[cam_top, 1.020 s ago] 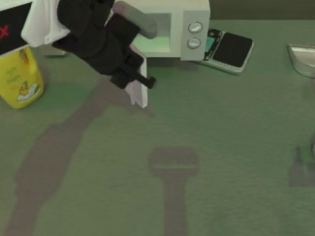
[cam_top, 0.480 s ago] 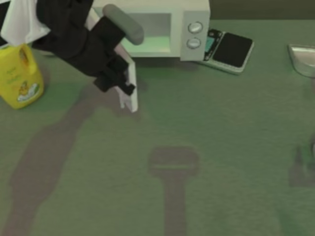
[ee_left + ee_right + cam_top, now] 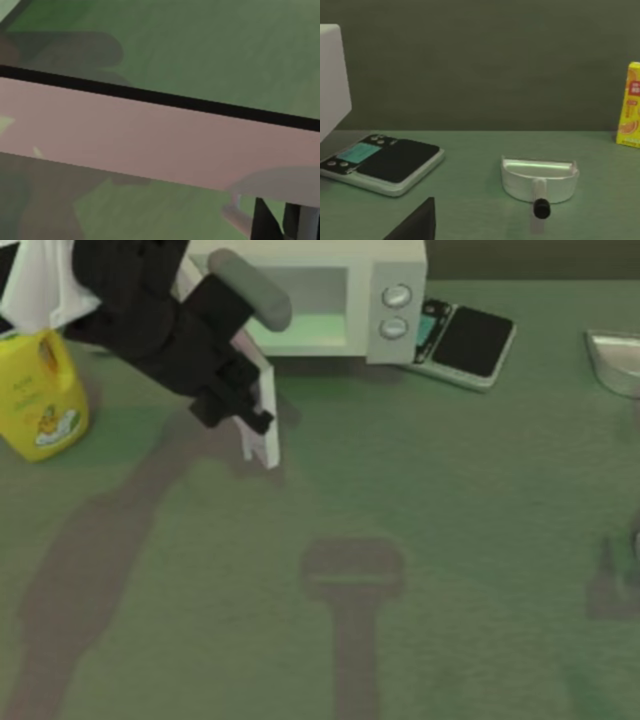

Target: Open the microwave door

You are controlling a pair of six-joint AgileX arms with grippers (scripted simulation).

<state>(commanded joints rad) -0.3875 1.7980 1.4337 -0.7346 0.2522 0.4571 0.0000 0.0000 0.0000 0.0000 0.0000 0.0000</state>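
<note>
— Since half a second ago nothing has moved, is the microwave door (image 3: 264, 418) considered open?
— Yes; it is swung out at far left, clamped by the left gripper (image 3: 243, 412), and the microwave (image 3: 340, 300) cavity is exposed. The right gripper cannot be judged.

Left pincer (image 3: 240, 418) closed, arm angled from upper left (right unseen).

1. My left gripper (image 3: 243, 412) swung left since a second ago, barely shifting in the last half.
2. The microwave door (image 3: 266, 428) came along, now opened wider.
</note>
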